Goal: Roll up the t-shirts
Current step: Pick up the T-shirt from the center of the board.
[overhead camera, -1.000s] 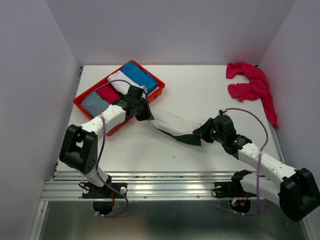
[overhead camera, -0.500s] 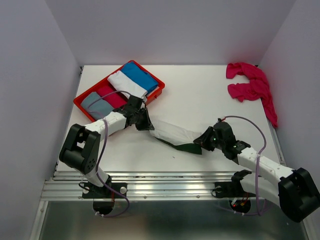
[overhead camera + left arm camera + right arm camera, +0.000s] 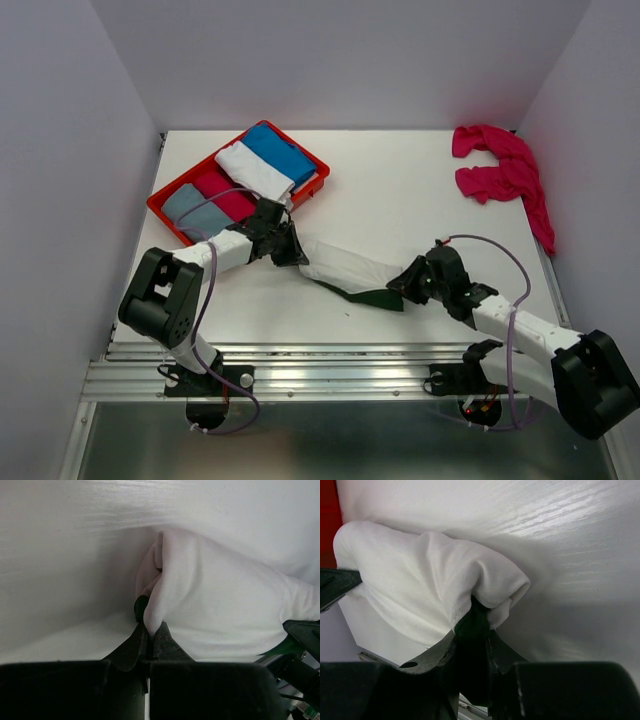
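Cream-white cloth tee w/ dark green trim (image 3: pixel 345 266) is a long bundle stretched btwn both arms over mid tabletop (image 3: pixel 400 195), just toward 6 o'clock. L claw (image 3: pixel 294 251) is clenched on its 9 o'clock end, pinching a fold of white cloth btwn the tips. R claw (image 3: pixel 402 284) is clenched on the 3 o'clock end, where green cloth shows. Crumpled magenta-pink tees (image 3: pixel 500 172) are heaped at 2 o'clock, well apart. Red plastic tray (image 3: pixel 314 186) w/ folded cloths sits at 10 o'clock.
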Controlling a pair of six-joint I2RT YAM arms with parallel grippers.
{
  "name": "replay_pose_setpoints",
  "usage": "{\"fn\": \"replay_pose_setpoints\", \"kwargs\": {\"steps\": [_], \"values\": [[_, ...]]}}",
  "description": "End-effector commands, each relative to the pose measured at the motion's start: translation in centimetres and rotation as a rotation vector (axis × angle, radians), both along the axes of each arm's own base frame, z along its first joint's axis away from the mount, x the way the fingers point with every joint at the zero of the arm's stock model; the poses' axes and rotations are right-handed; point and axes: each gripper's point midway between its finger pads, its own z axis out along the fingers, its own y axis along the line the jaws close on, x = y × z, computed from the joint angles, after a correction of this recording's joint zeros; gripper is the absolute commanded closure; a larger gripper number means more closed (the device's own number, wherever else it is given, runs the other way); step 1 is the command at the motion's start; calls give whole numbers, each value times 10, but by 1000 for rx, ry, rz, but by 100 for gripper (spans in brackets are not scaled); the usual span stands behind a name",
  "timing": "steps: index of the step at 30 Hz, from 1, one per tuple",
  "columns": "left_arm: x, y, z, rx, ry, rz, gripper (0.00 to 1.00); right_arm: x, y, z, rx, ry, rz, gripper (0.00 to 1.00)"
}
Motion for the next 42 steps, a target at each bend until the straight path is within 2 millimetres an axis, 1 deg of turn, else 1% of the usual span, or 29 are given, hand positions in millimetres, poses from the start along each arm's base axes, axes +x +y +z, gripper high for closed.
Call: {"fn": "replay_pose_setpoints", "kwargs": {"steps": [1, 2, 4, 5, 6, 9, 10, 11, 13, 16, 17, 18, 20, 22, 23, 24, 26, 27, 29, 30, 33, 34, 35, 36, 37, 38, 39, 41, 42], "values": [[1, 4, -6, 11, -15, 11, 100, -10, -2, -18, -25, 67, 7, 99], [1, 4, -8, 13, -13, 10, 100, -12, -3, -22, -28, 87, 4, 96], [1, 4, -9, 14, -11, 9, 100, -13, -3, -24, -31, 96, 1, 83], [1, 4, -10, 16, -10, 8, 100, -14, -5, -23, -33, 96, -6, 66], [1, 5, -10, 18, -9, 8, 100, -13, -6, -22, -37, 92, -9, 55], [2, 5, -11, 21, -9, 5, 100, -9, -13, -15, -67, 70, -43, 31], [1, 5, -12, 22, -8, 4, 100, -8, -16, -14, -78, 67, -54, 28], [2, 4, -12, 22, -7, 2, 100, -9, -21, -16, -97, 78, -76, 21], [2, 4, -12, 20, -8, 1, 100, -9, -21, -16, -98, 82, -84, 19], [2, 3, -13, 18, -8, -6, 100, -8, -18, -19, -81, 92, -79, 18], [3, 2, -13, 19, -8, -7, 100, -10, -16, -22, -78, 100, -72, 18], [2, 3, -14, 19, -6, -8, 100, -7, -10, -18, -47, 82, -56, 19], [3, 3, -14, 21, -7, -10, 100, -6, -7, -18, -30, 74, -49, 22], [3, 3, -14, 21, -7, -10, 100, -2, -5, -17, -21, 57, -45, 29], [3, 3, -14, 21, -7, -10, 100, -1, -3, -16, -18, 54, -42, 33], [4, 2, -14, 21, -7, -12, 100, 0, -3, -18, -21, 55, -39, 41], [4, 2, -14, 21, -6, -12, 100, 5, 0, -17, -12, 33, -38, 51], [5, 2, -15, 22, -7, -9, 100, 7, 0, -17, -10, 29, -36, 68], [6, 2, -14, 24, -6, -11, 100, 10, 4, -15, 6, 12, -29, 86], [8, 2, -12, 27, -12, -9, 100, 11, 6, -11, 12, -5, -19, 99], [13, 5, -6, 42, -32, -2, 100, 16, 8, 4, 22, -53, 0, 99], [16, 4, -1, 44, -40, -1, 100, 19, 10, 16, 28, -80, 5, 99], [19, 6, 2, 49, -47, 10, 100, 21, 10, 23, 20, -95, 11, 99], [22, 7, 8, 48, -67, 20, 100, 18, 8, 25, -1, -73, 20, 99], [27, 6, 17, 37, -87, 27, 100, 20, 9, 36, 6, -95, 23, 99], [30, 6, 25, 26, -109, 27, 100, 26, 14, 54, 24, -132, 31, 99], [37, 5, 35, 20, -131, 31, 100, 27, 15, 61, 31, -144, 34, 99], [44, 7, 48, 19, -161, 34, 100, 31, 17, 81, 53, -186, 36, 99], [48, 8, 56, 16, -180, 40, 100, 35, 20, 95, 67, -214, 41, 99]]}}
